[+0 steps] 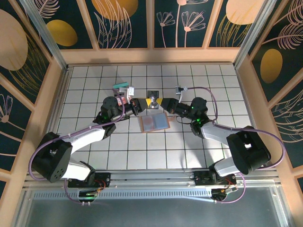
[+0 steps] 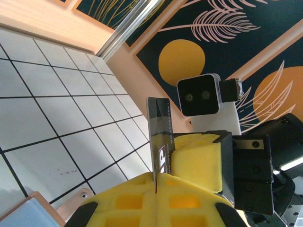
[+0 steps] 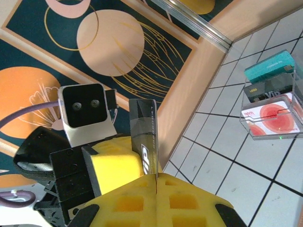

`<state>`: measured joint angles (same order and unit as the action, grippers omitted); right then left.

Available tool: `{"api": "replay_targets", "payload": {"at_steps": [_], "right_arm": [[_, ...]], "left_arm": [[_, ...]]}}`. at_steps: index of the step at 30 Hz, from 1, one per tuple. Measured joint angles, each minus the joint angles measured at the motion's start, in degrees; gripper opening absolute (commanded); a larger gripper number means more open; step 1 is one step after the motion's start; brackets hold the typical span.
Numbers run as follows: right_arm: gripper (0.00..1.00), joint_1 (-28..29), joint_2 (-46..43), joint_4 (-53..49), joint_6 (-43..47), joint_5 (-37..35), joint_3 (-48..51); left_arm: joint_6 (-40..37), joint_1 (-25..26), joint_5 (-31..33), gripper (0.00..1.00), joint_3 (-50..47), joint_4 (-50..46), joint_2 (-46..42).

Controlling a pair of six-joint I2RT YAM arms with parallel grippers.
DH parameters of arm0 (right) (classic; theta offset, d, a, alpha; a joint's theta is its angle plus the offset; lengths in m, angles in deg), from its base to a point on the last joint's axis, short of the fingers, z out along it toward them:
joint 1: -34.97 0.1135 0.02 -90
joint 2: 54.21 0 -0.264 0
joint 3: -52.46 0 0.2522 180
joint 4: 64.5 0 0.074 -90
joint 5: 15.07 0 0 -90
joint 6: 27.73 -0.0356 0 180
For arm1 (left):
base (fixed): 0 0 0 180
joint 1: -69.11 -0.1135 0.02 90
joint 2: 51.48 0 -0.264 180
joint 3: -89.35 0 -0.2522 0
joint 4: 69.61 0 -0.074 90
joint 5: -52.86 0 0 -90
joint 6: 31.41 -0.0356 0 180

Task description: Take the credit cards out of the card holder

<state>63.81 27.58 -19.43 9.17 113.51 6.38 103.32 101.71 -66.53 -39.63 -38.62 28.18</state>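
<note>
Handover in hand: the left gripper (image 2: 156, 189) and right gripper (image 3: 156, 182) both clamp one dark thin plastic credit card (image 1: 153, 105) in the air, just beyond the open pinkish-brown folding card holder (image 1: 154, 123), which lies on the white tiled bench (image 1: 94, 142). Next, probably, the right lets go so the left can carry the card to the clear plastic tray (image 3: 272, 125).

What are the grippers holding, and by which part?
One dark card: the left gripper pinches one edge, the right gripper the opposite edge.

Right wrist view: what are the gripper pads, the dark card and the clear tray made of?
The right gripper pads: matte yellow with moulded pockets, probably foam or soft rubber. The dark card: thin, stiff, printed, likely plastic. The tray: see-through with glinting edges, likely acrylic.
</note>
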Motion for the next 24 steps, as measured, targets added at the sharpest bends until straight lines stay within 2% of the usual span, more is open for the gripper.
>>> {"api": "replay_targets", "payload": {"at_steps": [3, 9, 15, 24], "right_arm": [[0.22, 0.20, -0.61, -4.50, 1.70, -1.27, -0.33], [0.32, 0.39, -5.95, -20.83, 8.46, -7.87, -2.38], [0.47, 0.42, -11.63, -32.37, 13.68, -16.41, -3.15], [0.63, 0.39, -14.80, -42.45, 16.83, -25.62, -3.34]], "left_arm": [[-4.15, 0.17, 0.74, 0.00, 1.60, -5.38, -1.16], [-18.62, -0.90, 6.01, 0.00, 9.75, -22.43, -3.41], [-34.38, -5.25, 11.69, 0.00, 17.29, -38.21, -3.45], [-53.70, -11.45, 15.32, 0.00, 27.06, -51.41, 3.76]]}}
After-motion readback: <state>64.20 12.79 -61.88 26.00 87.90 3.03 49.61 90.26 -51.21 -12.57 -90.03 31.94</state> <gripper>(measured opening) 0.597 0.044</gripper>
